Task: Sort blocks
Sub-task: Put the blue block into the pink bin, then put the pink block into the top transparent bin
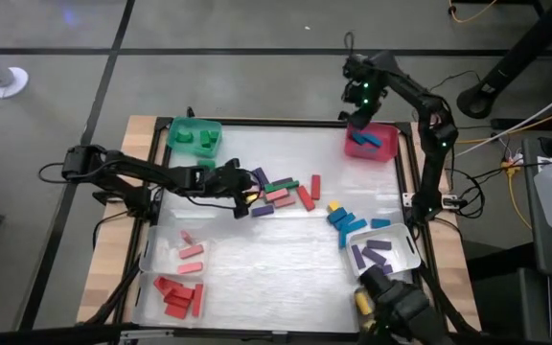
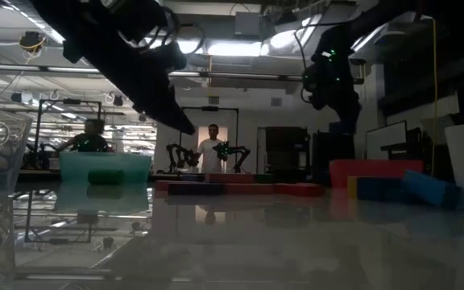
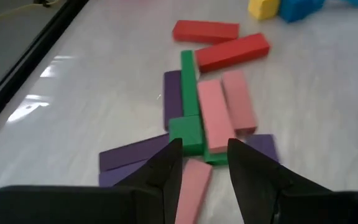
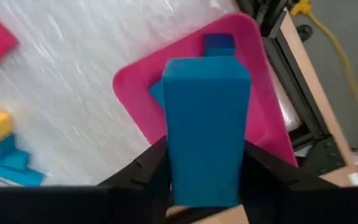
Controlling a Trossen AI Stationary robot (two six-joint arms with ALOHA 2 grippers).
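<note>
From above, the right tool [image 1: 360, 119] hangs over the pink bin [image 1: 372, 142] at the desk's [image 1: 257, 259] one o'clock corner, while the left tool [image 1: 242, 196] sits over the mixed blocks [image 1: 281, 192] near centre; level across the desk, both arms are dark shapes overhead; the left wrist shows its fingers narrowly parted, empty, above a green block [image 3: 186, 134]; the right wrist shows a blue block [image 4: 205, 127] between its fingers above the pink bin.

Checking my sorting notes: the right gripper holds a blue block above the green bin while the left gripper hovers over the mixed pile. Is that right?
One detail is wrong: the bin. The right gripper holds the blue block above the pink bin, not the green one, as the right wrist view shows. The left gripper does hover over the mixed pile.
</note>
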